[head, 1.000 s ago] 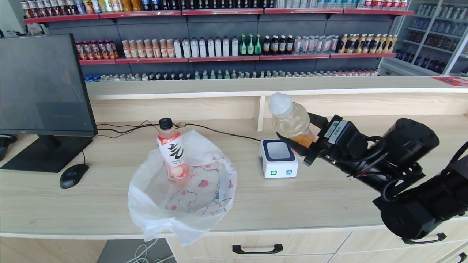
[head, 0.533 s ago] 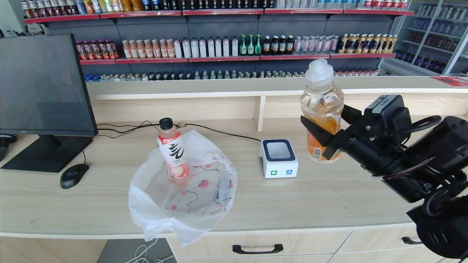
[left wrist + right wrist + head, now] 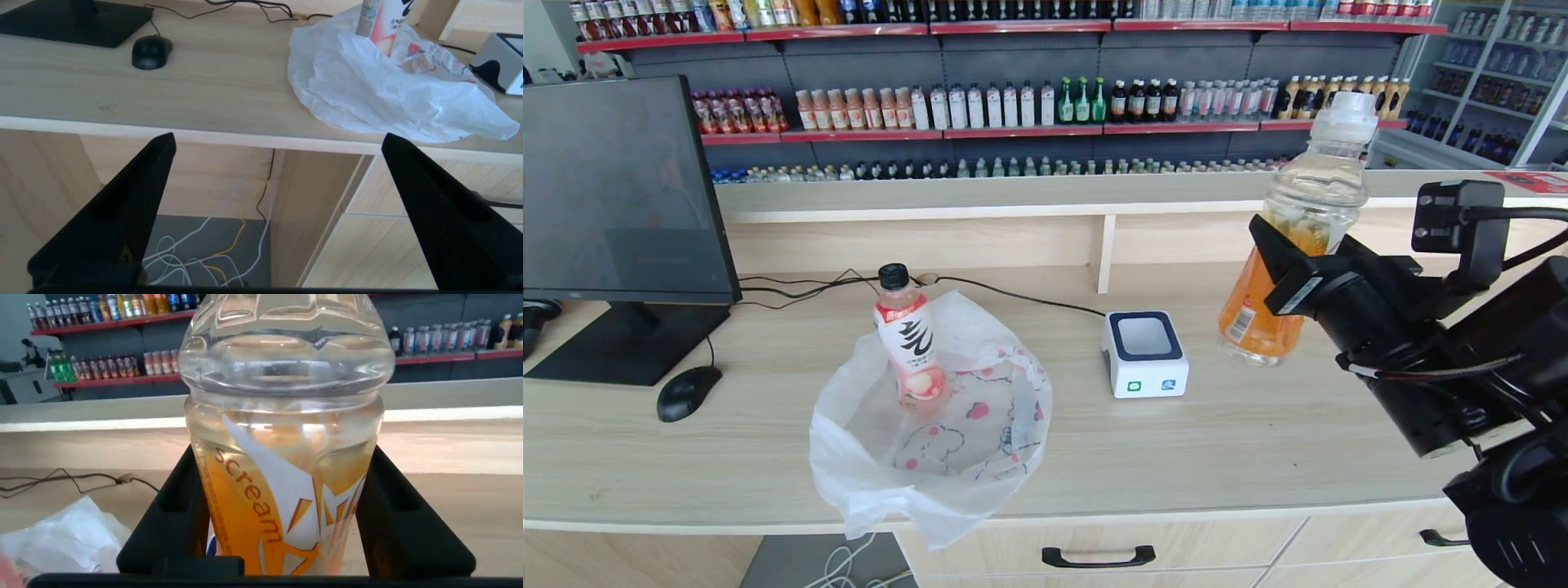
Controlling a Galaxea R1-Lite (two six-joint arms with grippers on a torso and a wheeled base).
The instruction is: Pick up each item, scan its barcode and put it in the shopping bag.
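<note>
In the head view, an orange drink bottle (image 3: 1319, 196) is gripped around its middle by the right tool (image 3: 1286, 255) and is held clear of the table (image 3: 1258, 441), tilted with its white cap toward 1 o'clock. It hangs at 3 o'clock of the white scanner (image 3: 1143, 353), near it but apart. A small white barcode patch can be seen low on its label. At 9 o'clock of the scanner a shopping bag (image 3: 947, 457) lies open, and a pink bottle (image 3: 909, 343) with a black cap and bold black characters on its label stands upright in it. A mouse (image 3: 688, 392) and a dark monitor (image 3: 617, 188) are placed further toward 9 o'clock, with a cable (image 3: 1013, 294) running behind the bag. Shelves of drinks (image 3: 1013, 106) fill the background.

In the left wrist view, the left tool (image 3: 274, 220) is seen with its fingers (image 3: 122, 220) spread wide, holding nothing, below the table's front edge.

In the right wrist view, the orange drink bottle is clamped between two black fingers (image 3: 176, 514); white and orange lettering is carried on its label.
</note>
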